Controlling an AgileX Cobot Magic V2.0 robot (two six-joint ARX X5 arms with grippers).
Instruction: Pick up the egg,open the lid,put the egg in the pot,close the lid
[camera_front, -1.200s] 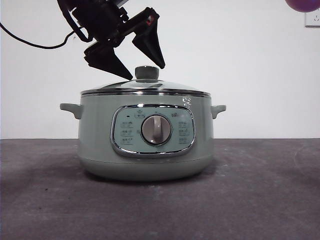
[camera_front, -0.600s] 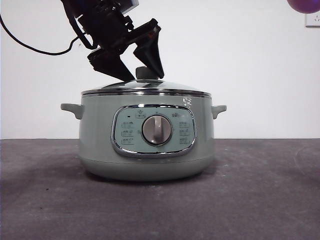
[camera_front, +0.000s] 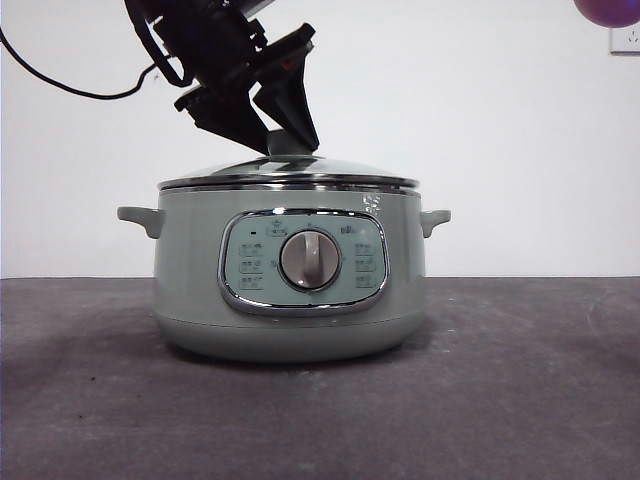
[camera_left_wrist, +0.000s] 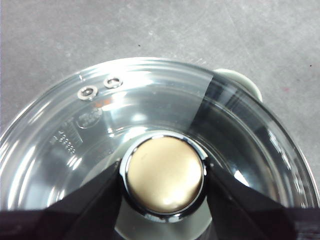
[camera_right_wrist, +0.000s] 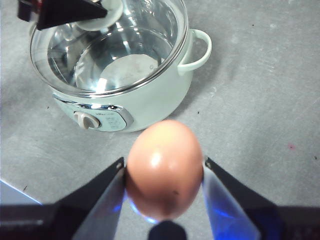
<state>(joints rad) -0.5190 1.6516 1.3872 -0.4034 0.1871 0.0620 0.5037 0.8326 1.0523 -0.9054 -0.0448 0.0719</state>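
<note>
Against a plain white wall, on a dark grey table (camera_front: 520, 400), the pot (camera_front: 290, 290) sits squarely with its dial panel facing the low camera and the lid (camera_front: 288, 172) seated on its rim. The left gripper (camera_front: 285, 145) reaches in from above, its two black jaws set on either side of the lid's knob (camera_left_wrist: 164, 174); in the left wrist view they press against the knob's sides, so the grasp looks made, though the lid has not been raised. The right gripper (camera_right_wrist: 164, 172) waits off to one side and above the table, jaws clamped on the egg (camera_right_wrist: 165, 170), with the pot well apart from it in the right wrist view. By this evidence the first step, picking up the egg, is done, and opening the lid is only just under way. Lifting the lid clear, placing the egg inside the pot and closing the lid again all remain ahead.
</note>
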